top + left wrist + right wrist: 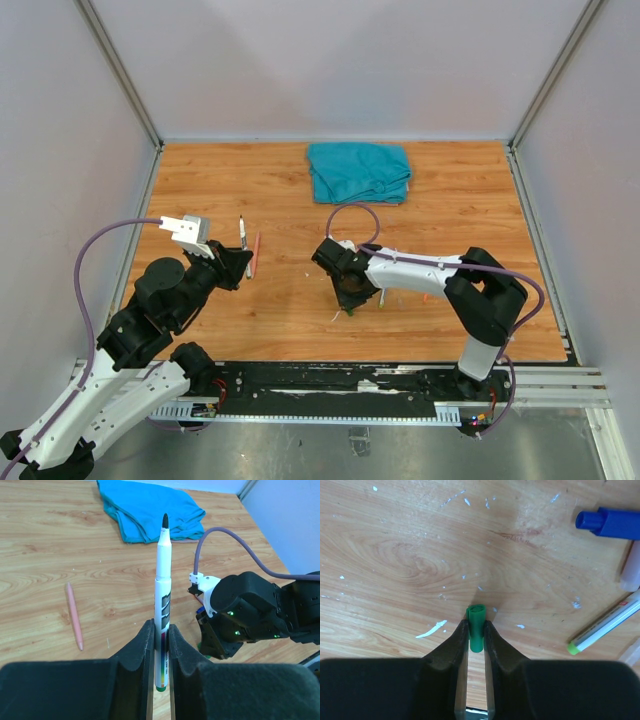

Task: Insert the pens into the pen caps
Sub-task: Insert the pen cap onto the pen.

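My left gripper (161, 628) is shut on a white pen (163, 575) with a green end. The pen's uncapped dark tip points away toward the back of the table. In the top view this gripper (236, 262) is at the left with the pen (243, 238) sticking out. My right gripper (476, 626) is shut on a small green pen cap (477, 613), its open end facing up. In the top view the right gripper (350, 298) hangs low over mid-table. A pink pen (74, 615) lies on the table left of the held pen.
A blue cap (610, 522) and a pale pen with a lime end (607, 625) lie right of the right gripper. A teal cloth (360, 172) is bunched at the back centre. White flecks dot the wooden table (470, 200). Grey walls enclose three sides.
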